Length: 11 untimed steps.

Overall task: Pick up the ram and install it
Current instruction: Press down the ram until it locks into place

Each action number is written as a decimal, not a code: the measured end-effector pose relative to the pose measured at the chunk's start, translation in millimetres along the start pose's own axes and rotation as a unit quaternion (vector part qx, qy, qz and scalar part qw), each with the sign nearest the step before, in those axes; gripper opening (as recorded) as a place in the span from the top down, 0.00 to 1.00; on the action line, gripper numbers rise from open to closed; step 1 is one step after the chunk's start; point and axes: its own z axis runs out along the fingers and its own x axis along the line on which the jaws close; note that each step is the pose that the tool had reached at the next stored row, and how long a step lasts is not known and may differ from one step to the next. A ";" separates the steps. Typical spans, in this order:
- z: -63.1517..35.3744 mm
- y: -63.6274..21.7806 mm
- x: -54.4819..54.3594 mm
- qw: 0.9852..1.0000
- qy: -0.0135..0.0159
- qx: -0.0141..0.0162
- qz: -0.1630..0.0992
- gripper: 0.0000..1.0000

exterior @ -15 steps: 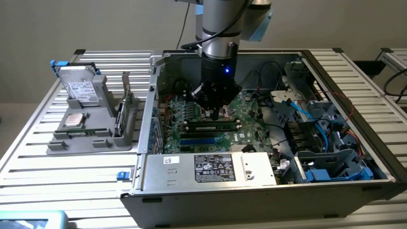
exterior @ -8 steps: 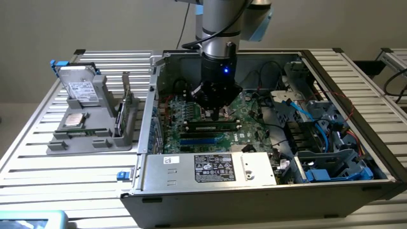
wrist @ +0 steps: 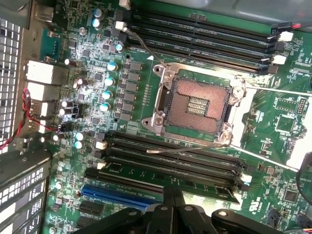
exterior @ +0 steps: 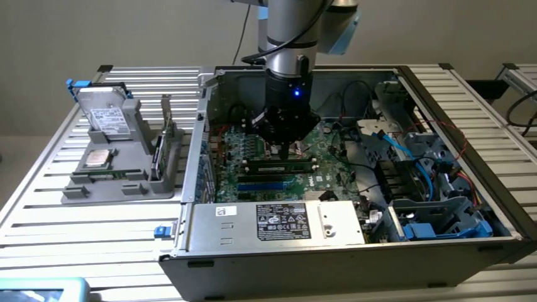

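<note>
Exterior view: gripper [exterior: 290,150], fingers pressed together, low inside open computer case [exterior: 251,255], just above the ram [exterior: 281,168] seated in a motherboard slot. Grey parts holder [exterior: 122,185] on the exterior view's left.

Wrist view: gripper [wrist: 173,197] closed over ram [wrist: 161,178]; CPU socket [wrist: 197,105] beyond.

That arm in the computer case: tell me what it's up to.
The arm's pincer is shut and down inside the open computer case, right over the motherboard. The ram lies along a memory slot just below its tip. The CPU socket beside the slots is bare. Whether the stick is fully seated can't be told.
</note>
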 end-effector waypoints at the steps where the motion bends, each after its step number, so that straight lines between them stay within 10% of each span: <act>1: 0.0 0.0 0.0 1.000 0.000 0.000 0.005 0.89; 11: 0.0 0.0 0.0 0.999 -0.004 0.005 0.032 0.89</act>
